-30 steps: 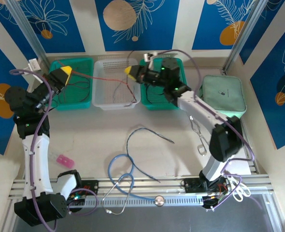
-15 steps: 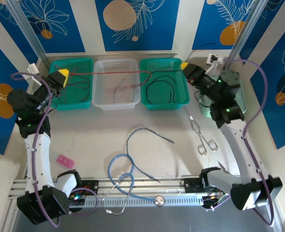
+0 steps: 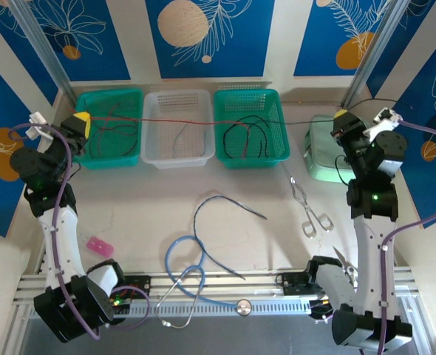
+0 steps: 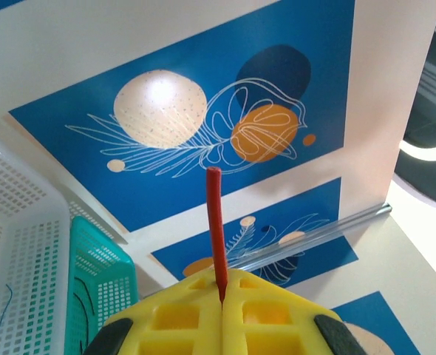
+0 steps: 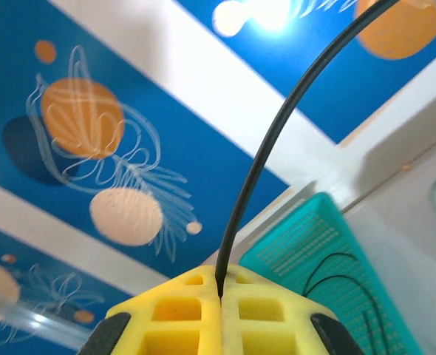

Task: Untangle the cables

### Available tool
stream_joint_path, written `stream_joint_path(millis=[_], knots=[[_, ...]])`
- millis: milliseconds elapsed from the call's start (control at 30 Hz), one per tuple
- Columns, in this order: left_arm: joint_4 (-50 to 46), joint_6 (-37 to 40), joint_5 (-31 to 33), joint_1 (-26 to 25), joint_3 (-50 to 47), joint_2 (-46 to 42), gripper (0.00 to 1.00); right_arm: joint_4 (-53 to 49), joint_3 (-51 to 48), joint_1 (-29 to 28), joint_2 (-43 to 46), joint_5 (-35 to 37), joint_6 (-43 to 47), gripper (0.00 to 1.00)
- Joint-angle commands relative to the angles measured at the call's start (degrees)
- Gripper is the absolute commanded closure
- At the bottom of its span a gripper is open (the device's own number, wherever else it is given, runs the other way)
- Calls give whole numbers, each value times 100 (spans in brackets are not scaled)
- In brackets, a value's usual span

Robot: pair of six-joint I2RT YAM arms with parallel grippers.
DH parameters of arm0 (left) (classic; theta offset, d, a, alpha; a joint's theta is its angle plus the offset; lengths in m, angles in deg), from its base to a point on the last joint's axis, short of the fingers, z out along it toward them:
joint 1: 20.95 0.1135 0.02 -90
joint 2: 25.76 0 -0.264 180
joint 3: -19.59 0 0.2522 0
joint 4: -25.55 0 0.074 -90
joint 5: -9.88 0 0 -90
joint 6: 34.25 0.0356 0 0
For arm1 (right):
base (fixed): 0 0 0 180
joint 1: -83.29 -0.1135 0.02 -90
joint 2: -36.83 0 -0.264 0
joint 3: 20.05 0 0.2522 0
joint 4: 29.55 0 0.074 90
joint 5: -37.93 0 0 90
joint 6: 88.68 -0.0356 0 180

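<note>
At the far edge of the table stand three baskets in a row. The left green basket (image 3: 107, 93) holds dark wires (image 3: 125, 133), the white basket (image 3: 177, 95) a thin grey wire (image 3: 181, 133), and the right green basket (image 3: 249, 93) black loops (image 3: 236, 137). A red cable (image 3: 174, 119) runs taut above them. The left gripper (image 3: 77, 122), far left, is clamped on the red cable. The right gripper (image 3: 341, 118), far right above a pale green pouch (image 3: 318, 159), is clamped on a black cable (image 5: 263, 148). A blue-grey cable (image 3: 195, 222) lies loose mid-table.
</note>
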Motion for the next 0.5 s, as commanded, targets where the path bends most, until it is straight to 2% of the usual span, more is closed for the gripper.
stream_joint_path(millis=[0,133,200,467], knots=[[384,-170,182,116,-67,-112,100,-397,-168,121,292,1062,90,100],[349,-165,245,191,-159,-132,100,-786,-184,184,491,1742,91,100],[338,-172,271,210,-211,-133,100,-894,-177,214,552,1844,87,100],[277,-153,167,215,-215,-182,100,-547,135,290,295,649,289,100]])
